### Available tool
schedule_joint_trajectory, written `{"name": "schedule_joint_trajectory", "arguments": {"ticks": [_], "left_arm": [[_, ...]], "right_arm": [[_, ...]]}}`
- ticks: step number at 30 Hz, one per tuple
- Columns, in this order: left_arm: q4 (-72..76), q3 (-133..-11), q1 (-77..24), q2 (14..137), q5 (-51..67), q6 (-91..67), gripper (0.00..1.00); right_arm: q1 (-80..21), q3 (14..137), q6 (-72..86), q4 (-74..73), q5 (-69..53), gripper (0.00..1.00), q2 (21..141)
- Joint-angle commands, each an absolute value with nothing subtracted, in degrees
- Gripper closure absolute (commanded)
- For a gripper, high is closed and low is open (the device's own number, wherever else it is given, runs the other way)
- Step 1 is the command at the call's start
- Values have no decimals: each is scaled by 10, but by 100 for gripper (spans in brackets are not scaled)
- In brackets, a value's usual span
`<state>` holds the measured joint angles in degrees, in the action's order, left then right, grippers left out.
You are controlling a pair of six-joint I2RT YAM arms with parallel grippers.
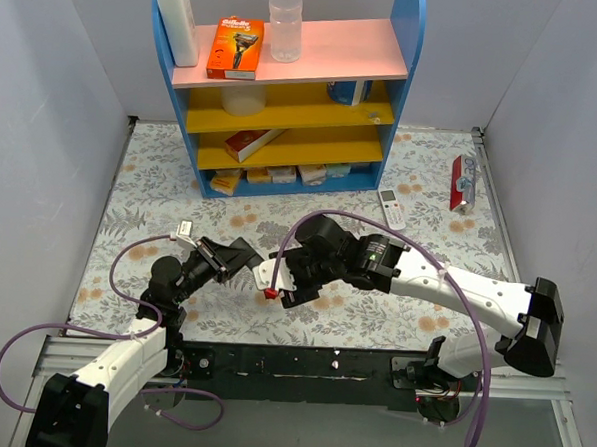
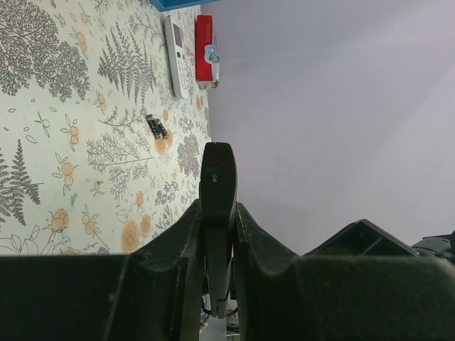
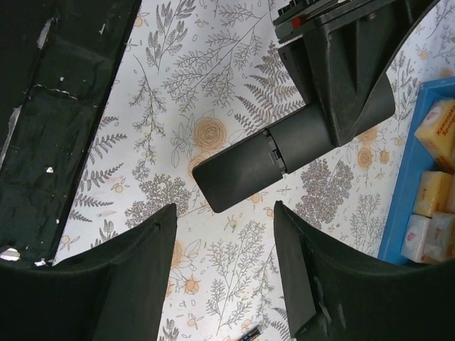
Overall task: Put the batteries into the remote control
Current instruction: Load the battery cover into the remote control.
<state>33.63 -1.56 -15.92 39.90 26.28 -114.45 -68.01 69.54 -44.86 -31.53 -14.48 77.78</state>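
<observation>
- Your left tool (image 2: 218, 227) is clamped shut on the black remote (image 3: 249, 167), holding it edge-on above the counter (image 2: 57, 106).
- Your right tool (image 3: 224, 209) hangs open with nothing in it, its fingers (image 3: 135, 270) either side of the remote's free end and just short of it.
- A seam crosses the remote's back, and the panel beyond it looks closed, so I'd say the battery cover is not off yet.
- The batteries (image 2: 157, 128) lie side by side on the counter, well apart from both tools. None is picked up and none is loaded.
- A white remote (image 2: 175, 53) lies further out, untouched.
- Progress: early. The remote is up and presented to you, and that's all.
- Left to do: open the cover, fetch each battery, seat it and close up.
</observation>
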Motion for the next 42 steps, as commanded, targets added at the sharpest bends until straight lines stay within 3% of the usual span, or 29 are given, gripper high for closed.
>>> {"name": "schedule_joint_trajectory", "arguments": {"ticks": [1, 33, 42], "left_arm": [[334, -38, -161, 391, 279, -1253, 100], [344, -65, -161, 385, 297, -1278, 100], [383, -52, -162, 376, 300, -1329, 100]], "right_arm": [[-685, 700, -466, -303, -139, 37, 791], [-713, 690, -453, -266, -68, 40, 855], [-723, 696, -439, -265, -38, 46, 883]]}}
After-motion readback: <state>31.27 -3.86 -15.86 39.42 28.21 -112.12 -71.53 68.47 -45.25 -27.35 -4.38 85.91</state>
